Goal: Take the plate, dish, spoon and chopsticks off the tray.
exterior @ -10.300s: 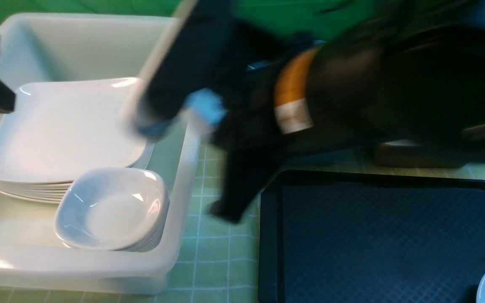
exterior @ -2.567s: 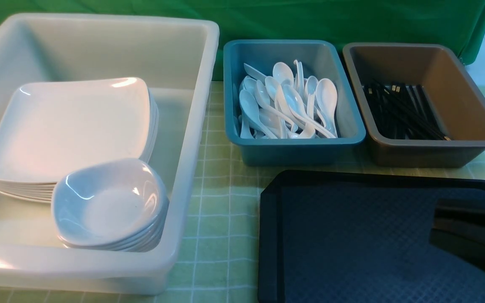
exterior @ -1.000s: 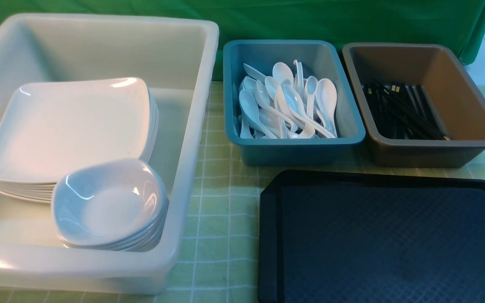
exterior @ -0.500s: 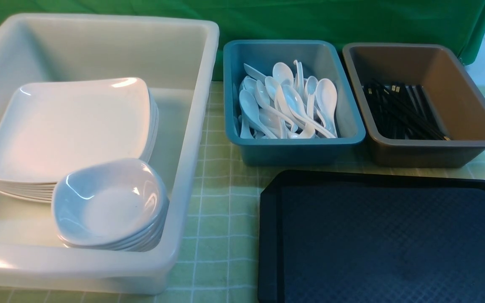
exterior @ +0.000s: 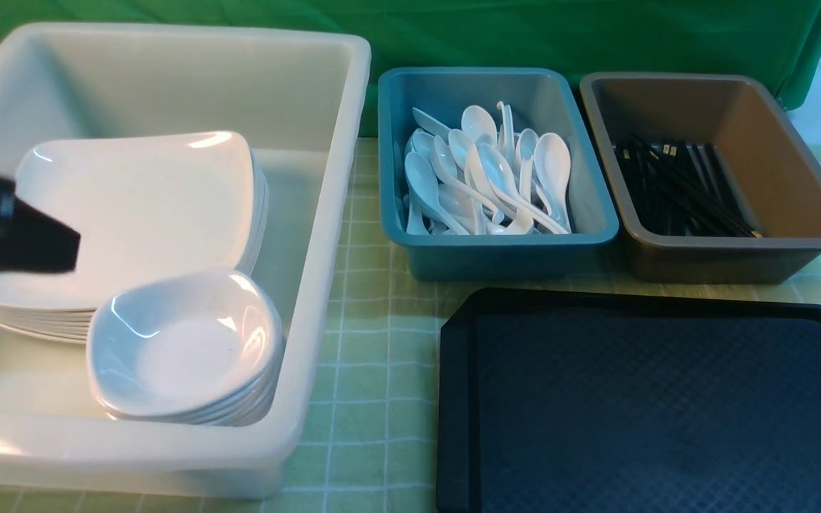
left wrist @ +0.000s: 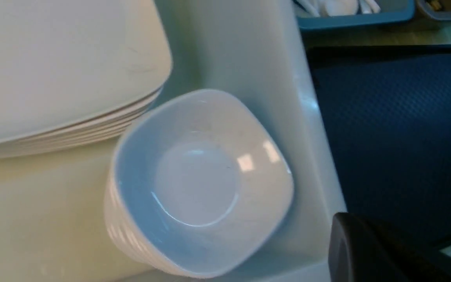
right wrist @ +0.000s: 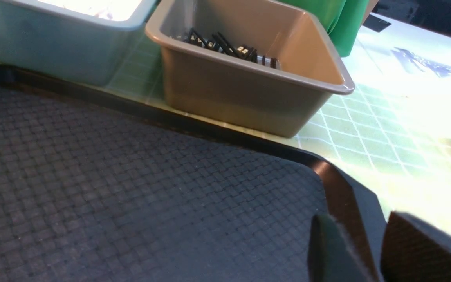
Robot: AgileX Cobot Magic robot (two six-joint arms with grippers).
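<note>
The black tray [exterior: 653, 413] lies at the front right, and nothing lies on the part I see; it also shows in the left wrist view [left wrist: 397, 129] and the right wrist view [right wrist: 131, 188]. A stack of white plates [exterior: 140, 206] and a stack of small deep dishes [exterior: 182, 349] sit in the white tub [exterior: 325, 214]. White spoons [exterior: 485, 178] fill the teal bin. Black chopsticks [exterior: 681, 189] lie in the brown bin. My left gripper [exterior: 61, 249] hovers over the plates' left side; only one finger [left wrist: 350, 246] shows. My right gripper [right wrist: 366, 243] is open and empty over the tray's right rim.
The teal bin [exterior: 496, 256] and the brown bin [exterior: 738, 260] stand side by side behind the tray. The white tub fills the left half of the table. A green checked cloth [exterior: 368, 399] covers the table between tub and tray. A green backdrop hangs behind.
My left gripper has come in from the left edge and now reaches over the plates. The right arm, over the tray 2.6 s ago, has left the front view.
</note>
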